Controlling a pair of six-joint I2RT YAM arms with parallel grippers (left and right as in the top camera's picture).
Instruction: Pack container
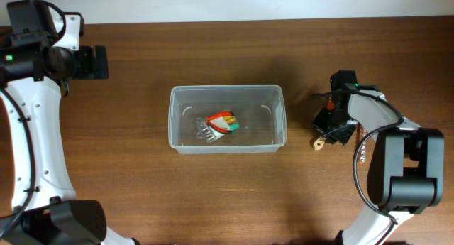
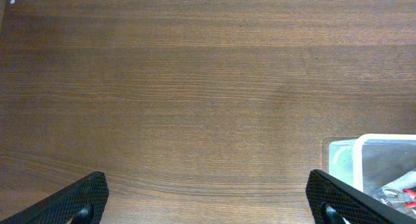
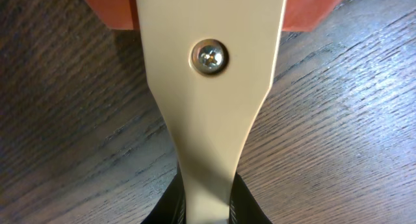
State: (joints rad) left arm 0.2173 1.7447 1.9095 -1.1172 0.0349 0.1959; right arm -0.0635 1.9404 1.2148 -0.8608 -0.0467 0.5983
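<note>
My right gripper point(image 3: 205, 214) is clamped on a cream-handled tool point(image 3: 208, 120). Its dark fingers point(image 3: 244, 212) pinch the narrow neck of the handle from both sides. A silver screw point(image 3: 208, 58) sits in the wider part above, and an orange piece point(image 3: 110, 6) crosses the top edge of the wrist view. Wood grain shows on both sides of the handle, very close. I cannot tell whether the tool touches the table point(image 1: 142, 195).

From overhead, the right gripper point(image 1: 330, 126) is low over the table, just beyond the container's right short wall. The tool's cream end point(image 1: 320, 141) pokes out toward the near edge. The right arm folds back on itself, with its base at the near right corner.

My left gripper point(image 2: 207, 178) is spread wide with nothing between the fingers, over bare wood. The container point(image 2: 374, 152) shows at that view's lower right corner.

The clear container point(image 1: 227, 149) sits upright mid-table, with open wood on all four sides. Inside lie a few small tools point(image 1: 221, 123), red, orange and green. The left arm reaches up the left edge, and its gripper point(image 1: 92, 62) is at the far left corner, well apart from the container.
</note>
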